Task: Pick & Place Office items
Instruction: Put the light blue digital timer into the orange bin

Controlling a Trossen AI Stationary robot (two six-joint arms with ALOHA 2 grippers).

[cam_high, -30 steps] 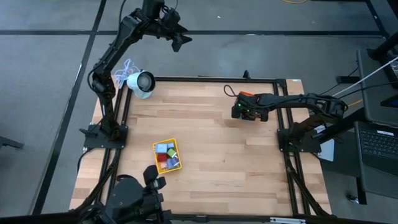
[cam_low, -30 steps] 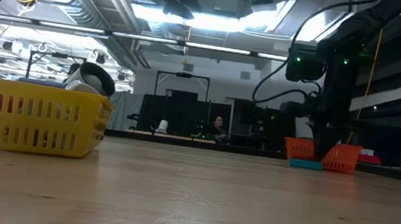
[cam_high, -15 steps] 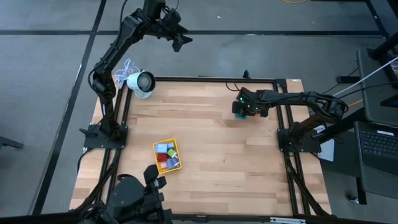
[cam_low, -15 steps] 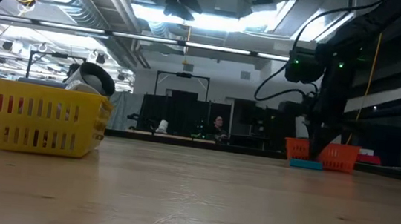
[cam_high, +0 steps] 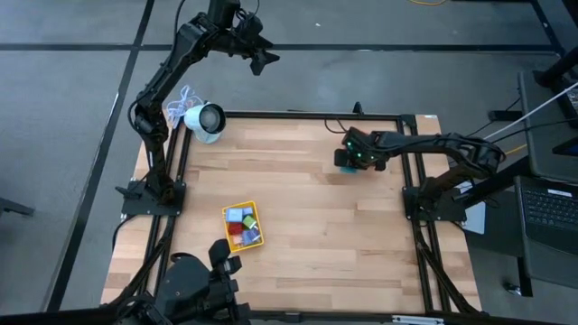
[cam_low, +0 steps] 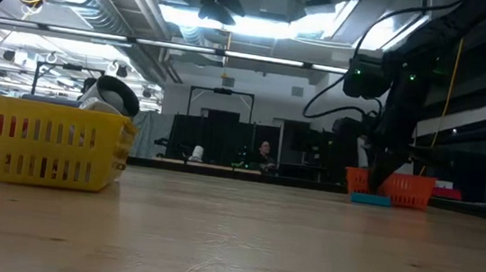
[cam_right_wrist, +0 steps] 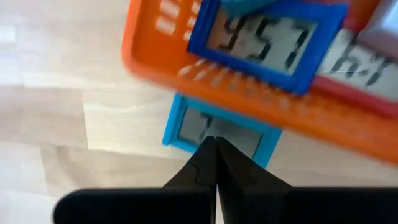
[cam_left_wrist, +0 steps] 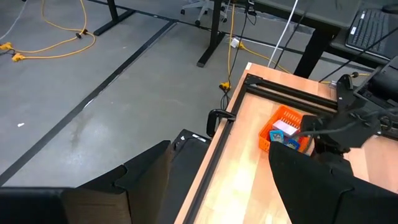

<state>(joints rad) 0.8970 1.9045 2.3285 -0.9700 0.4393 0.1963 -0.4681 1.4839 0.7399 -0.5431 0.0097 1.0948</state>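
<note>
Here right gripper fingers pressed together, empty, tips over light blue piece lying on table just beside orange tray; blue piece already in that tray; yellow tray, well apart from orange tray, holds several pieces; left gripper raised beyond table, fingers cannot tell; judged: mostly sorted, light blue piece left

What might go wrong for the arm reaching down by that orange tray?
The right gripper has its jaws closed above the light blue piece lying on the table against the orange tray; it can't grab it unless they open. Pressing down could shove the piece or nudge the tray. The left gripper waits off the table.
</note>
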